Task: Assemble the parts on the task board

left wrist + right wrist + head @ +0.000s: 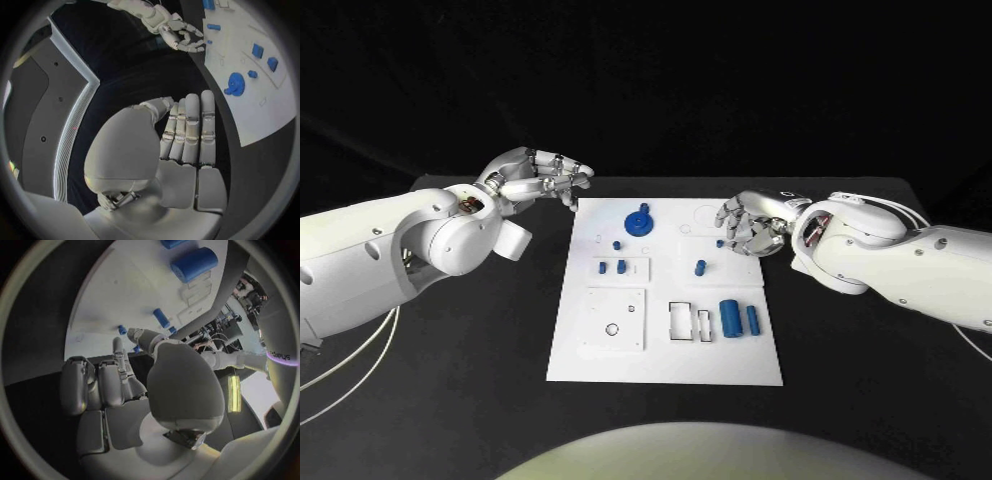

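In the middle of the black table (473, 400) lies the white task board (666, 350), and everything else sits around or on it. The left arm (372, 260) reaches in toward the board's far left corner, and the left hand (538, 180) hangs just off that corner over the bare table; its fingers are curled loosely with gaps between them and nothing is held in them. The right arm (906, 260) comes in from the opposite side, and the right hand (750, 225) hovers over the board's far right edge, fingers bent inward but apart, with nothing in its grasp as far as I can see. On the board, the largest blue part is a round wheel-like piece (640, 221) near the far edge, between the two hands. Toward the near right part of the board stand a thick blue cylinder (730, 318) and a thinner blue rod (753, 320) just beside it. Near the board's left edge lie two small blue blocks (612, 267) side by side, and a short blue peg (700, 267) sits to their right.
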You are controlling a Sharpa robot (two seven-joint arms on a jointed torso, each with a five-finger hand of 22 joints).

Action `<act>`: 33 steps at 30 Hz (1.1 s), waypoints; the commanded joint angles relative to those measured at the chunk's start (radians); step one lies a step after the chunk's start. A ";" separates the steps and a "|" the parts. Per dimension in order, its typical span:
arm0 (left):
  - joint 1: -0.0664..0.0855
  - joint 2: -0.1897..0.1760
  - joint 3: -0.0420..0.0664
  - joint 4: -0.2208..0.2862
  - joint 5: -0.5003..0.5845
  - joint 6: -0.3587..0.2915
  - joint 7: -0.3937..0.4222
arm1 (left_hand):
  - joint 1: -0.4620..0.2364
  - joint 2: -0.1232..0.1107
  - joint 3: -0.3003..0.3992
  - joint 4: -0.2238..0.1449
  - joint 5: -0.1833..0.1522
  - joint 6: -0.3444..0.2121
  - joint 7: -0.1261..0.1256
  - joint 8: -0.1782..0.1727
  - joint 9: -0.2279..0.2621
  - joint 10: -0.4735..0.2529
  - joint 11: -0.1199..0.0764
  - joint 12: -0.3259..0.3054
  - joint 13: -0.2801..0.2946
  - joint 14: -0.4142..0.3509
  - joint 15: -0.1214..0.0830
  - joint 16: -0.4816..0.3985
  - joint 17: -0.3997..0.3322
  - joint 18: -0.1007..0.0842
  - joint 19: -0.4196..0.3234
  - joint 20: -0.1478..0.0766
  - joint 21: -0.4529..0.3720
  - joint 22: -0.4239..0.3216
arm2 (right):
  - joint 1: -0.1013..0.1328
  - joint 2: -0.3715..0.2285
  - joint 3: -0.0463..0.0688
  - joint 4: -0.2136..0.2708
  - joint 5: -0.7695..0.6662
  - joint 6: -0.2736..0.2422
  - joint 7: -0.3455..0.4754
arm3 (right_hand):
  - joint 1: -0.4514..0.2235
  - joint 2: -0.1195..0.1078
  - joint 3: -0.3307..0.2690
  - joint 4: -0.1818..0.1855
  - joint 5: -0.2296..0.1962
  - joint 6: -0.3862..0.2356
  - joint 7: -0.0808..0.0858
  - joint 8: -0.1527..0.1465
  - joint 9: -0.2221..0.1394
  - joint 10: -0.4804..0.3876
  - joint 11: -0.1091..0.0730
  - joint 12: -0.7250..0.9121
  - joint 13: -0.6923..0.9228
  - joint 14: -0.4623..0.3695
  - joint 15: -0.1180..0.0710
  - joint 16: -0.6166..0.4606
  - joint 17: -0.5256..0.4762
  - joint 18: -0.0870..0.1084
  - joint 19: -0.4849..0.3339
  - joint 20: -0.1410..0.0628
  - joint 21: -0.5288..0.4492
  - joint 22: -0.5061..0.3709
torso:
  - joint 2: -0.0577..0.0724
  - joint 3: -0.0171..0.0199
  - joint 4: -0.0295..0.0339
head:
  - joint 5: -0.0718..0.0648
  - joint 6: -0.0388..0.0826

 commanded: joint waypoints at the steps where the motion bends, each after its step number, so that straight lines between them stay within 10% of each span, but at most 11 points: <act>1: -0.001 0.000 0.000 0.009 0.049 0.035 0.040 | -0.006 0.005 -0.001 -0.007 0.004 -0.004 0.000 -0.002 0.001 -0.005 -0.001 0.003 0.001 0.001 0.002 -0.005 0.001 0.014 0.004 -0.003 -0.006 -0.001 | -0.002 0.010 0.000 -0.003 -0.080 0.048 -0.061 | -0.001 -0.004 -0.002 0.001 -0.001 0.061 0.010 -0.009 -0.003 -0.007 0.017 -0.010 -0.009 0.012 0.000 -0.003 -0.002 0.003 0.004 0.002 -0.003 0.057 | 0.000 0.0000 -0.0003 | -0.002 -0.003; 22: -0.001 0.000 0.000 0.025 0.054 0.041 0.056 | 0.000 0.003 -0.002 -0.017 0.005 -0.008 0.001 -0.002 0.009 -0.013 0.000 0.011 0.007 0.000 0.002 -0.006 0.006 0.014 0.005 -0.004 -0.006 -0.001 | -0.031 0.057 0.000 -0.031 -0.128 0.053 -0.102 | 0.013 0.025 0.034 0.003 0.003 0.114 0.010 -0.013 -0.014 0.012 0.019 -0.056 -0.069 0.007 0.001 -0.021 -0.030 0.007 0.001 0.003 -0.021 0.043 | 0.001 -0.0009 0.0006 | -0.016 -0.002; 33: -0.001 -0.002 0.000 0.029 0.047 0.039 0.054 | 0.001 0.003 -0.002 -0.019 0.004 -0.007 0.001 -0.001 0.011 -0.015 0.000 0.011 0.008 0.000 0.002 -0.006 0.007 0.014 0.005 -0.004 -0.006 -0.001 | -0.051 0.076 0.000 -0.045 -0.135 0.072 -0.109 | 0.014 0.059 0.059 -0.001 0.000 0.202 -0.025 0.026 0.002 0.108 -0.013 -0.056 -0.097 0.014 -0.025 -0.018 -0.023 0.003 0.015 -0.019 -0.005 0.060 | 0.000 0.0003 0.0006 | -0.017 -0.004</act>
